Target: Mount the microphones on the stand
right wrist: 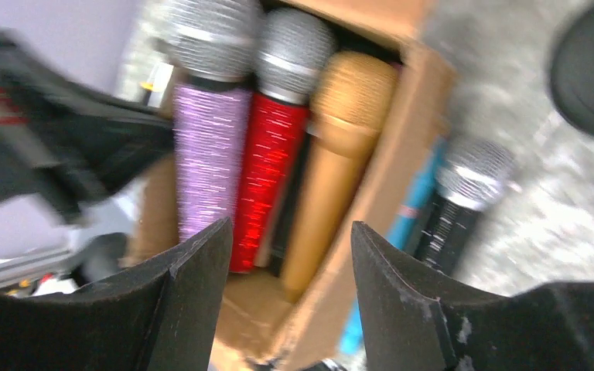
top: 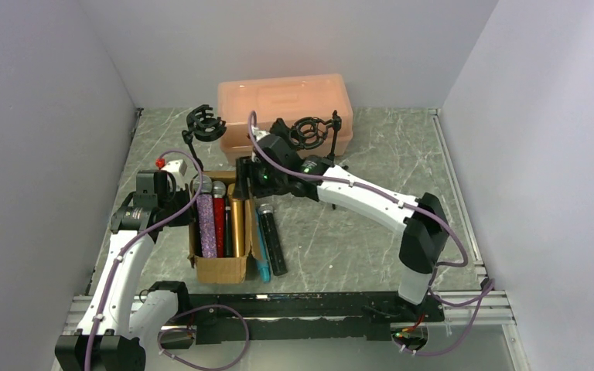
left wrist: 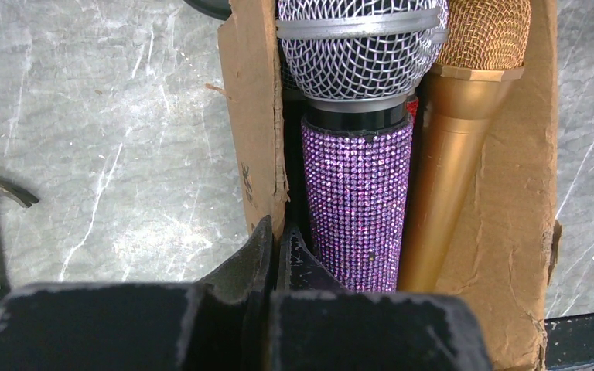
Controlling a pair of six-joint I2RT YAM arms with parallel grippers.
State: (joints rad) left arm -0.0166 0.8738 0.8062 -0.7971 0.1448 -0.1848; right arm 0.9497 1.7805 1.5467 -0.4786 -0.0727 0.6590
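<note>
While left gripper [left wrist: 277, 236] seemingly pinches box [left wrist: 251, 116] wall to steady it | right gripper [right wrist: 288, 232] hangs open over mics [right wrist: 267, 162], poised to pick.

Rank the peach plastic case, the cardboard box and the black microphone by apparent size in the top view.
1. Plastic case, largest though farthest back.
2. Cardboard box.
3. Black microphone, smallest.
</note>
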